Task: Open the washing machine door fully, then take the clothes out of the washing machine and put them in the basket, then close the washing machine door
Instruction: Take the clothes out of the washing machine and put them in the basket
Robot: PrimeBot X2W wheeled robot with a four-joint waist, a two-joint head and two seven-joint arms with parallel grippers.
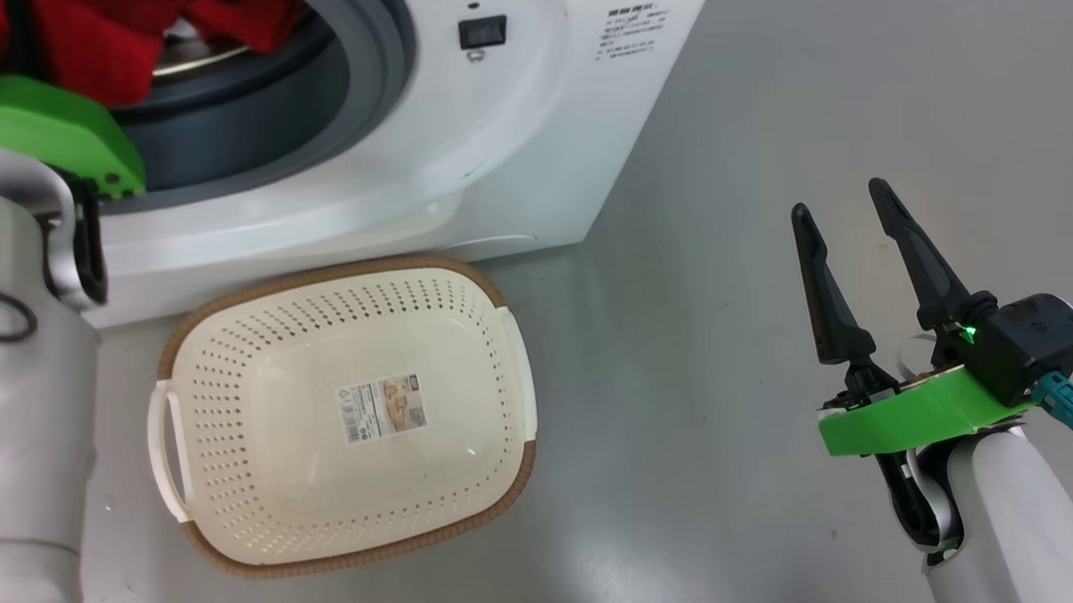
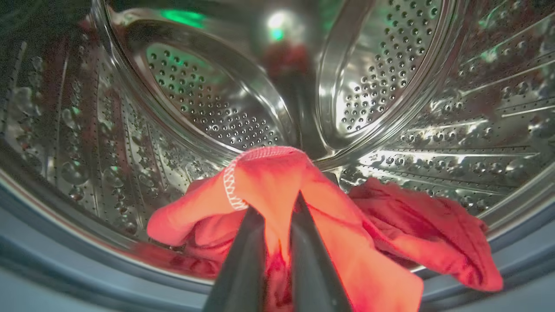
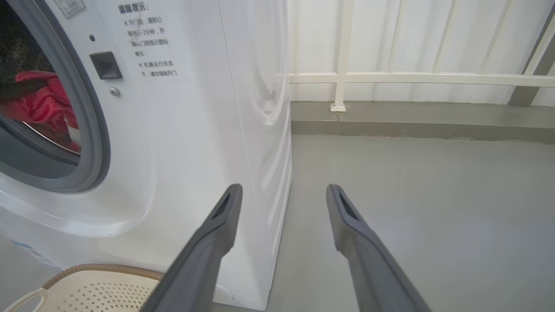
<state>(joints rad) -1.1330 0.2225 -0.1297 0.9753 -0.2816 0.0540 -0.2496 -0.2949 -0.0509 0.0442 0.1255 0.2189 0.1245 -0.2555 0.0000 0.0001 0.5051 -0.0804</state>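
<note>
Red clothes (image 2: pixel 373 242) lie at the bottom of the shiny steel drum (image 2: pixel 208 95). The left gripper (image 2: pixel 277 203) is inside the drum. Its two dark fingers (image 2: pixel 243 260) are squeezed almost together, and they pinch a fold of the clothes that has a pale stitched edge. Some of the red cloth reaches as far as the grey seal (image 2: pixel 43 242) at the mouth of the white washing machine (image 1: pixel 460 161). The cream basket (image 1: pixel 321 275) sits on the grey floor (image 1: pixel 729 438), just in front of the washing machine and below its round mouth. Over on the right, the right gripper (image 1: pixel 840 198) hangs above the floor, well apart from the basket. Its fingers are spread wide and hold nothing.
</note>
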